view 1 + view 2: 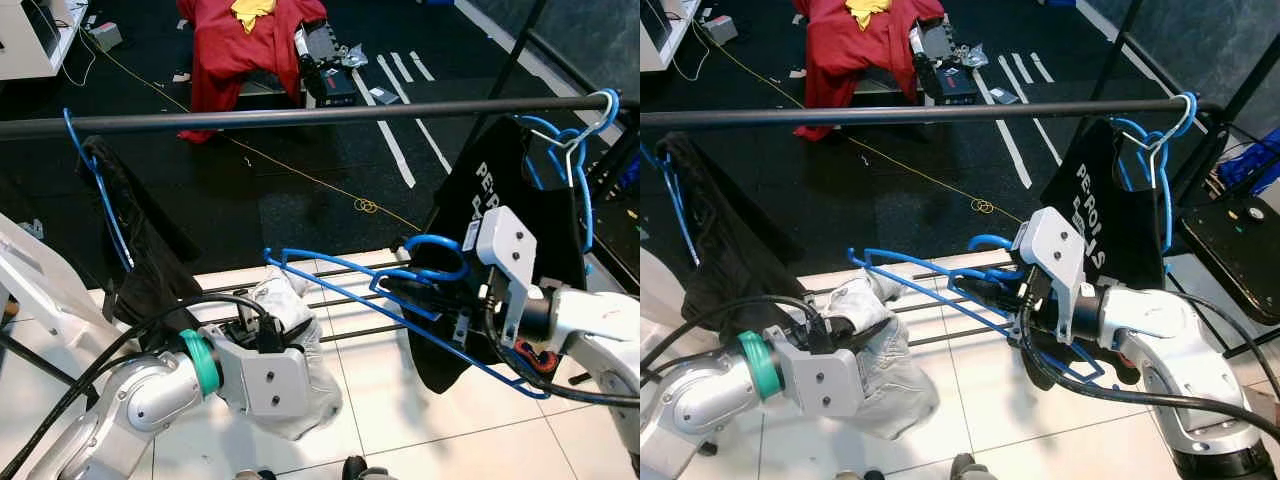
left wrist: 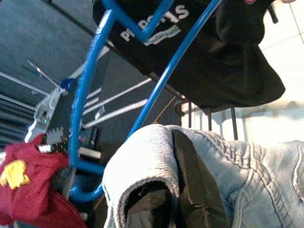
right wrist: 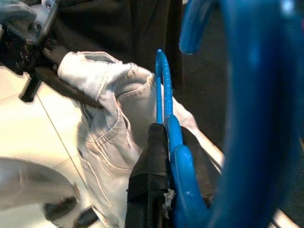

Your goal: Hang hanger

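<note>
A blue wire hanger (image 1: 345,290) is held level below the dark clothes rail (image 1: 300,116). My right gripper (image 1: 415,292) is shut on it near its hook, and in the right wrist view a black finger (image 3: 149,173) presses against the blue wire (image 3: 180,190). My left gripper (image 1: 262,325) is shut on a pale denim garment (image 1: 295,345) at the hanger's far end. In the left wrist view its fingers (image 2: 190,190) are pinched into the denim (image 2: 247,166). The garment droops toward the tiles.
A black printed shirt (image 1: 495,195) hangs on a blue hanger at the rail's right end. A dark garment (image 1: 135,235) hangs at the left end. The rack's base bars (image 1: 345,300) cross the white tiles. A red cloth (image 1: 240,40) and a yellow cable (image 1: 300,170) lie beyond.
</note>
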You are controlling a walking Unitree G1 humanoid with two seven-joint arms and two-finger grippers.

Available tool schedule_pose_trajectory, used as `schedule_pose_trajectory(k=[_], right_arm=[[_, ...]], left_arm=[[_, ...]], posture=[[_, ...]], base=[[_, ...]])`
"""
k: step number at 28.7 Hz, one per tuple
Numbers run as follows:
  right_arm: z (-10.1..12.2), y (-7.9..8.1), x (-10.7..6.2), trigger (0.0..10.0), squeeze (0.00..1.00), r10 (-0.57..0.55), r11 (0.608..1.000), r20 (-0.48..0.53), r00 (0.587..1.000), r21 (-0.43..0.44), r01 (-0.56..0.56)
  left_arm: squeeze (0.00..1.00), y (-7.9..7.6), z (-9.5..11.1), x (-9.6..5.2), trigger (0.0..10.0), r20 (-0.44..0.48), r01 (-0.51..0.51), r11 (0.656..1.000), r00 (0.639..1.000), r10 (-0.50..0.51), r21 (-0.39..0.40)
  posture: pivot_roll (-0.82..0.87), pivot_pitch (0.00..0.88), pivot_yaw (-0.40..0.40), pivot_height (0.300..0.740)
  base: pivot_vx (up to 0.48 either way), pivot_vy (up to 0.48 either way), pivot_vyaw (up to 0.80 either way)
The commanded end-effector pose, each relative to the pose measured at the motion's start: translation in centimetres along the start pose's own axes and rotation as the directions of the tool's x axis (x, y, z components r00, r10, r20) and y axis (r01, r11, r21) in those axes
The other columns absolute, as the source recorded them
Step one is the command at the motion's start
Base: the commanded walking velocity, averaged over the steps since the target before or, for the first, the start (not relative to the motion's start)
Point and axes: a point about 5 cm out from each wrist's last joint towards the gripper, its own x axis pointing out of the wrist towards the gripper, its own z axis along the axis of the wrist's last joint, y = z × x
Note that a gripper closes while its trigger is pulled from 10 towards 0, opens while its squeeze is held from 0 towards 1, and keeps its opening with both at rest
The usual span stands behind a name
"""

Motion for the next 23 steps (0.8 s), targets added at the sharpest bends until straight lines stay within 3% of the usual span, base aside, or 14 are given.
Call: schedule_pose_trajectory(k=[1,2,4,7,15,18,19,20,22,23], right_arm=[[0.5,0.2,-0.2,10.0,0.00,0.004,1.000,0.020,1.000,-0.004,-0.004],[0.5,0.2,-0.2,10.0,0.00,0.004,1.000,0.020,1.000,-0.004,-0.004],[1.0,-0.1,-1.0,10.0,0.00,0.051,0.996,0.055,0.997,0.065,-0.054],[1.2,0.1,-1.5,10.0,0.00,0.121,0.988,0.057,0.991,0.089,-0.126],[1.0,0.3,-2.7,10.0,0.00,0.202,0.975,-0.008,0.979,0.102,-0.200],[0.2,0.8,-4.1,10.0,0.00,0.278,0.961,-0.149,0.949,0.058,-0.272],[0.2,0.8,-4.1,10.0,0.00,0.278,0.961,-0.149,0.949,0.058,-0.272],[0.0,0.9,-4.9,10.0,0.00,0.306,0.951,-0.232,0.923,0.028,-0.308],[0.0,0.9,-4.9,10.0,0.00,0.306,0.951,-0.232,0.923,0.028,-0.308],[-0.1,0.9,-5.4,10.0,0.00,0.327,0.940,-0.297,0.897,0.007,-0.341]], left_arm=[[0.00,-0.4,0.5,0.1,10.0,0.034,0.008,1.000,0.999,-0.008,0.016],[0.00,-0.4,0.5,0.1,10.0,0.034,0.008,1.000,0.999,-0.008,0.016],[0.00,-1.4,-0.2,-0.2,10.0,0.069,0.049,0.984,0.996,-0.062,0.172],[0.00,-2.4,-0.8,-0.4,10.0,0.087,0.072,0.968,0.992,-0.095,0.239],[0.00,-3.3,-1.1,-0.3,10.0,0.096,0.069,0.966,0.991,-0.095,0.248],[0.00,-3.8,-1.3,-0.3,10.0,0.100,0.072,0.967,0.990,-0.099,0.246],[0.00,-3.8,-1.3,-0.3,10.0,0.100,0.072,0.967,0.990,-0.099,0.246],[0.00,-4.0,-1.4,-0.3,10.0,0.101,0.074,0.967,0.990,-0.101,0.243],[0.00,-4.0,-1.4,-0.3,10.0,0.101,0.074,0.967,0.990,-0.101,0.243],[0.00,-4.1,-1.6,-0.3,10.0,0.106,0.073,0.967,0.989,-0.102,0.245]], posture=[[-0.08,0.167,0.034,0.740],[-0.08,0.167,0.034,0.740],[-0.08,0.163,0.040,0.740],[-0.08,0.163,0.041,0.740],[-0.09,0.162,0.038,0.740],[-0.10,0.162,0.034,0.740],[-0.10,0.162,0.034,0.740],[-0.12,0.163,0.034,0.740],[-0.12,0.163,0.034,0.740],[-0.13,0.164,0.034,0.740]], base=[[0.000,0.000,0.00],[0.000,0.000,0.00],[0.000,0.000,0.00],[0.000,0.000,0.00],[0.000,0.000,0.00],[0.000,0.000,0.00],[0.000,0.000,0.00],[0.000,0.000,0.00],[0.000,0.000,0.00],[0.000,0.000,0.00]])
